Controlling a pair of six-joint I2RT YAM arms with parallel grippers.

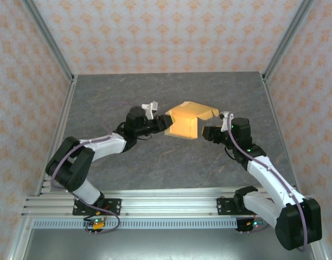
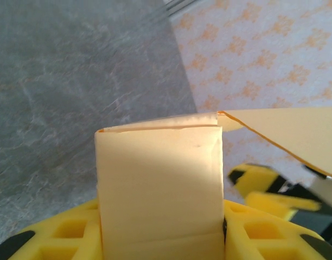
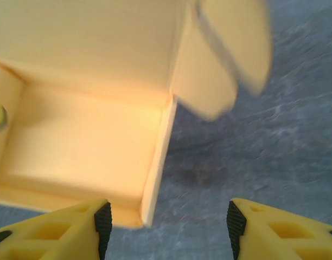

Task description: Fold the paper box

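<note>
While left gripper (image 1: pixel 164 123) pinches paper box (image 1: pixel 186 122) | right gripper (image 3: pixel 166 218) spread | grey marbled table (image 1: pixel 171 168) | patterned walls (image 1: pixel 166 32)

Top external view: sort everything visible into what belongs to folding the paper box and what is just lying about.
Job in hand: paper box, partly folded; left end effector, clamped on its wall; right end effector, open beside it.
Just there: grey table; patterned walls; aluminium mounting rail.
</note>
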